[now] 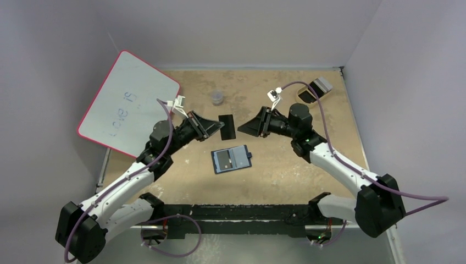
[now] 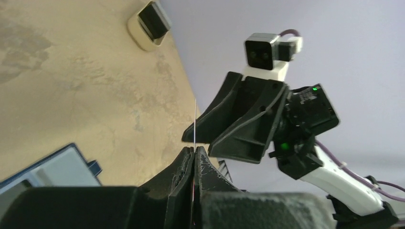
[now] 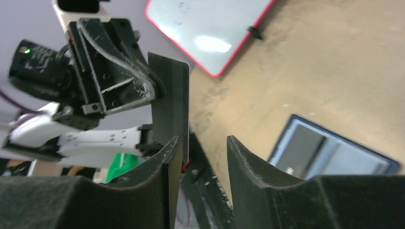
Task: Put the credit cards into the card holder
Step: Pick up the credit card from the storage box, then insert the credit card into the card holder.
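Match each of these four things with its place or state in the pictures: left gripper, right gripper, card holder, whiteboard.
Column one:
1 left gripper
2 right gripper
3 card holder
4 whiteboard

Column two:
a lying open on the table
b pink-edged, at the far left
c shut on the dark card
d jaws apart, gripping nothing

Pairs: 1-c; 2-d; 3-a; 4-b
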Robot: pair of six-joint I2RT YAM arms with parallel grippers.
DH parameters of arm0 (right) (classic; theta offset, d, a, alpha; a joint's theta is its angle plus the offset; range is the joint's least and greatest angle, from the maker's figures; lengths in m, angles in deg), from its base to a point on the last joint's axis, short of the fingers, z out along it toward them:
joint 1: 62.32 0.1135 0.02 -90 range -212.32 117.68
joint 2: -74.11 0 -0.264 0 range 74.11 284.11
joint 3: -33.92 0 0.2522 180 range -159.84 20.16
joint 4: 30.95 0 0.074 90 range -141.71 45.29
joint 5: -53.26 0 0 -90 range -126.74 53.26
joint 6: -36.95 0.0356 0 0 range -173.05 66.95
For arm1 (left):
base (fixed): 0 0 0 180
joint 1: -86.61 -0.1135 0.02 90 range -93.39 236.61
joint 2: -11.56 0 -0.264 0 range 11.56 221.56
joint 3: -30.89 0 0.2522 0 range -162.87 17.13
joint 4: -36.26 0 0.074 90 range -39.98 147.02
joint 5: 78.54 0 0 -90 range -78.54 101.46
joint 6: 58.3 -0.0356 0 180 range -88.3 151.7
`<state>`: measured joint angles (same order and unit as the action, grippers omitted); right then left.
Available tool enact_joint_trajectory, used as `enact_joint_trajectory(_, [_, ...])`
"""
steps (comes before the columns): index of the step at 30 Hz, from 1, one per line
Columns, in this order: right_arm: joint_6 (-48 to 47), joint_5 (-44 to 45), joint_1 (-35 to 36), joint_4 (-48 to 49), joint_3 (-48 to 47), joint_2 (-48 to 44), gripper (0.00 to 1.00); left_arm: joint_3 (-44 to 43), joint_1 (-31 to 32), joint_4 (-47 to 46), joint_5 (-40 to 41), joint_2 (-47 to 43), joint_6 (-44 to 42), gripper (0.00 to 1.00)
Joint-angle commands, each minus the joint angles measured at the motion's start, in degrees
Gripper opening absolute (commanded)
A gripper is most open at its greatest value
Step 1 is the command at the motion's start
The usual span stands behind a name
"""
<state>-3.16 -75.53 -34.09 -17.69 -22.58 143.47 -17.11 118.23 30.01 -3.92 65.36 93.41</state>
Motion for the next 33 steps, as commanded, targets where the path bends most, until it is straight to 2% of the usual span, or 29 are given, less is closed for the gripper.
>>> enact_joint_trajectory(1, [-10.7, 10.6, 0.2, -12.0, -2.5, -1.6, 0.43, 3.7, -0.2, 3.7, 2.3, -0.9, -1.7, 0.0])
enact_joint_trajectory(8, [-17.7, 18.5, 0.2, -19.9, -3.0, 7.2, 0.45, 9.0, -0.2, 4.0, 1.7, 3.6, 0.5, 0.0])
enact_joint_trajectory(10, [-19.0, 19.2, 0.2, -20.6, -3.4, 10.5, 0.45, 9.6, -0.2, 4.9, 1.1, 6.0, 0.3, 0.0])
enact_joint_trajectory(13, [-20.3, 19.6, 0.3, -20.3, -3.4, 14.8, 0.47, 11.6, -0.2, 0.4, -1.0, 9.2, 2.2, 0.0])
enact_joint_trajectory(15, [-21.2, 19.6, 0.5, -19.7, -3.3, 17.5, 0.47, 11.8, -0.3, 0.6, -0.7, 10.8, 1.9, 0.0])
enact_joint_trajectory(20, [-22.5, 19.4, 1.9, -20.1, -3.6, 22.6, 0.36, 11.8, -0.2, -0.1, -2.0, 14.2, 0.6, 0.0])
enact_joint_trajectory(22, [-22.4, 20.2, 2.8, -20.5, -3.3, 23.1, 0.29, 11.4, -0.2, 0.8, -2.1, 15.0, -0.3, 0.0])
enact_joint_trajectory(26, [-21.3, 21.3, 5.1, -20.4, -2.3, 23.2, 0.22, 11.2, -0.3, 1.6, -2.7, 16.5, -2.1, 0.0])
enact_joint_trajectory(33, [-18.9, 23.4, 8.5, -19.4, -0.2, 22.5, 0.19, 11.4, -0.7, -1.0, -4.3, 19.5, -4.7, 0.0])
